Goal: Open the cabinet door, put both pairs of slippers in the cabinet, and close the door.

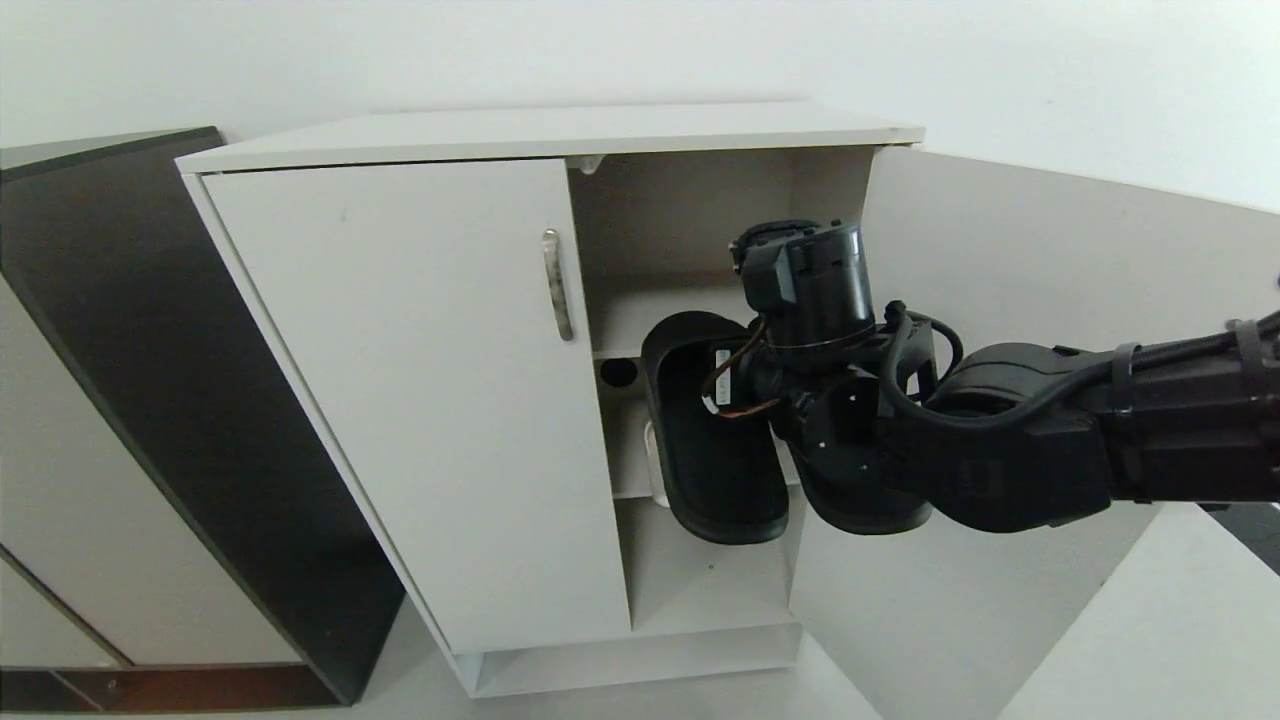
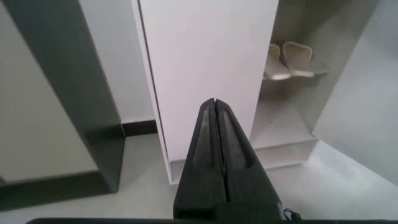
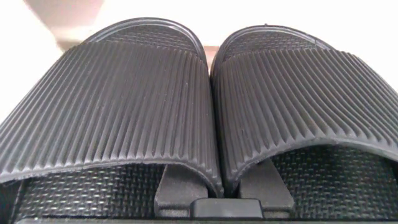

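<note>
Black slippers (image 3: 143, 106): ribbed, arched straps

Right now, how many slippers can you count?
4. Two black slippers hang side by side in the right gripper before the cabinet; two cream slippers sit on a shelf inside.

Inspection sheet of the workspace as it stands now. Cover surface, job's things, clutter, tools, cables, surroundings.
Surface: pale floor under the cabinet.
Job's things: cabinet's right door swung open, left door shut; light slippers lying inside; black slippers held side by side at the open half.
Clutter: nothing seen.
Tools: right tool shut on the black slippers at their inner edges; left tool shut, holding nothing, apart from the cabinet.
Cables: black cable loop and thin brown wire at the right wrist, near the black slippers.
Surroundings: white wall behind; dark panel on the cabinet's left.
</note>
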Robot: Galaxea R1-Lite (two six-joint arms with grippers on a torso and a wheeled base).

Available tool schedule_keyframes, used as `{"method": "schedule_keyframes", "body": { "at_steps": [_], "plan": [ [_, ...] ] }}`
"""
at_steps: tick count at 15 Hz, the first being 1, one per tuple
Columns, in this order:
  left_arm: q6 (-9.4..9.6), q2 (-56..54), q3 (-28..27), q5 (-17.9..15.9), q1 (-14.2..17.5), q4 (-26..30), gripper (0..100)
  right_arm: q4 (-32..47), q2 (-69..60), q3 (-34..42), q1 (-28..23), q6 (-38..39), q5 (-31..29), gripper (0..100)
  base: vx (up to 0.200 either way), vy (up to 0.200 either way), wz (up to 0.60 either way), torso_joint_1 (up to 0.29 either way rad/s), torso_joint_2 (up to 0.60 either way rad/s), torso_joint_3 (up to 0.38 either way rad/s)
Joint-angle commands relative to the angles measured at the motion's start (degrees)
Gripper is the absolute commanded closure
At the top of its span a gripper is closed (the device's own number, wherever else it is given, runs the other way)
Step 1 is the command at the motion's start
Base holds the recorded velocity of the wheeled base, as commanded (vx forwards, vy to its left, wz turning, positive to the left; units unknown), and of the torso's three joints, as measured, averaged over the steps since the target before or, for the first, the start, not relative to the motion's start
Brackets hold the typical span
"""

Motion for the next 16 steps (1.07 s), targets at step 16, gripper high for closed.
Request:
{"method": "schedule_keyframes", "body": {
  "at_steps": [16],
  "plan": [
    [-0.18,0.0,0.0,0.0,0.0,0.0,100,-0.3,10.6,-10.7,-0.2,0.0,-0.3,100,0.088,0.0,0.0,0.0,0.0,0.002]
  ]
}}
